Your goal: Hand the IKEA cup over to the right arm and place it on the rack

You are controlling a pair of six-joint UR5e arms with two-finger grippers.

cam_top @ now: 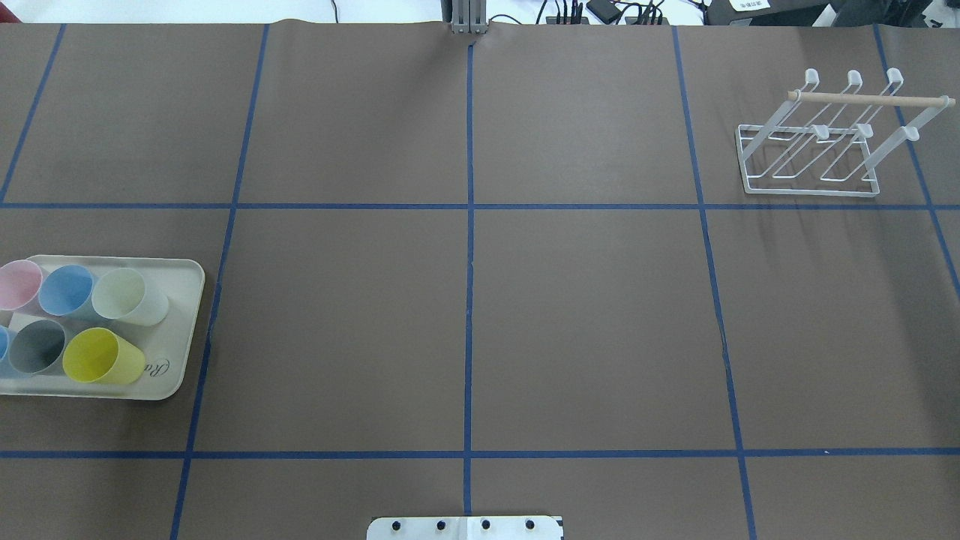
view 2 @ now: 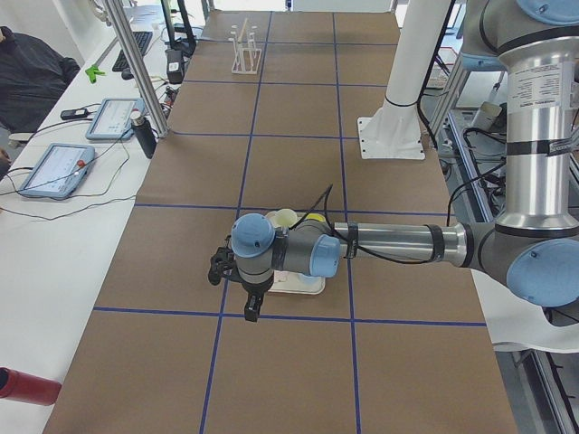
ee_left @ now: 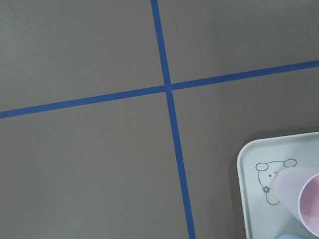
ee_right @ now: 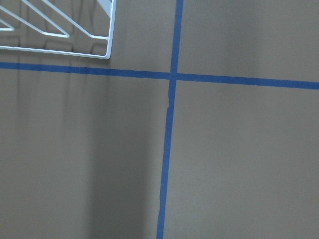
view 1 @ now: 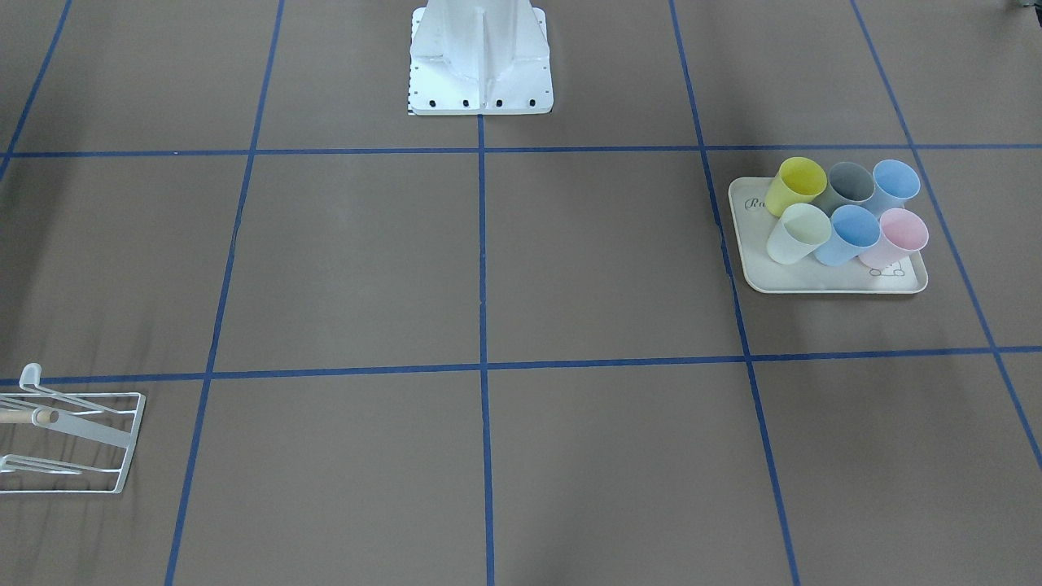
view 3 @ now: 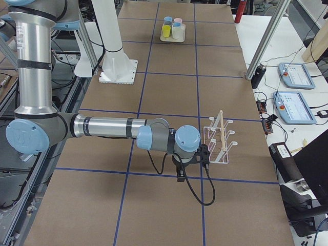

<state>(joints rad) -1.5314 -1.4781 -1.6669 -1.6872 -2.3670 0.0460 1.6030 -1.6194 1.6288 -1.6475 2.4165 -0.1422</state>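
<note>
IKEA cups [view 1: 847, 232], six, are set on tray [cam_top: 184, 322], near left; rack [cam_top: 817, 133] is far right. Left claw [view 2: 233, 289] & right claw [view 3: 192, 165]: clenched or not can't be told. Pre-grasp stage is judged; next, one cup is to be gripped by left claw

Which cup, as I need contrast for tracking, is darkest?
The grey cup, middle of the row nearer the robot base, between the yellow cup and a blue cup; others are lighter.

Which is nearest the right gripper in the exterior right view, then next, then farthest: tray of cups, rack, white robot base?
1. rack, just beside the right gripper at the near end.
2. white robot base, mid-table at the robot's edge.
3. tray of cups, at the far end.
</note>
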